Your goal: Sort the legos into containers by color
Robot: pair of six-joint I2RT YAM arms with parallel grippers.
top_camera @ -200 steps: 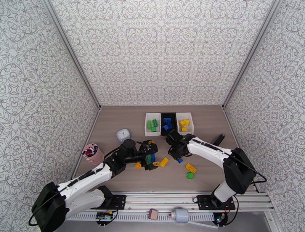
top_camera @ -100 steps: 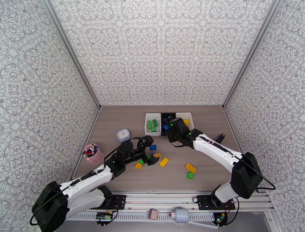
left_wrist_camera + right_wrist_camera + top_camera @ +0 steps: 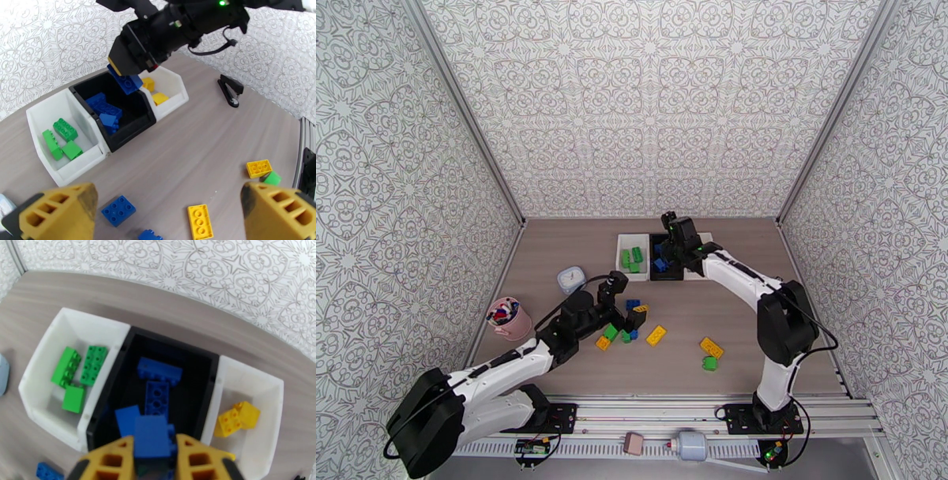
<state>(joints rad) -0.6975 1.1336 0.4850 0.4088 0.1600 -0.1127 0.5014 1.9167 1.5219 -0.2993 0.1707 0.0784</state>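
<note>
Right now the table (image 3: 553,253) is carrying loose legos (image 3: 657,335) beneath the left gripper (image 3: 168,213), its fingers standing wide apart. Over the black bin (image 3: 173,344) — near the wall it is sharing with the yellow-brick bin (image 3: 252,372) — the right gripper (image 3: 154,451) is clamping a blue brick (image 3: 152,433); letting go off-centre is risking a bounce into the wrong colour.

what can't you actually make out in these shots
- Top view: the right arm covers most of the right white bin, so its bricks cannot be counted.
- Right wrist view: the held blue brick and the right gripper hide the near end of the black bin.
- Top view: the bits in the pink cup are too small to identify.
</note>
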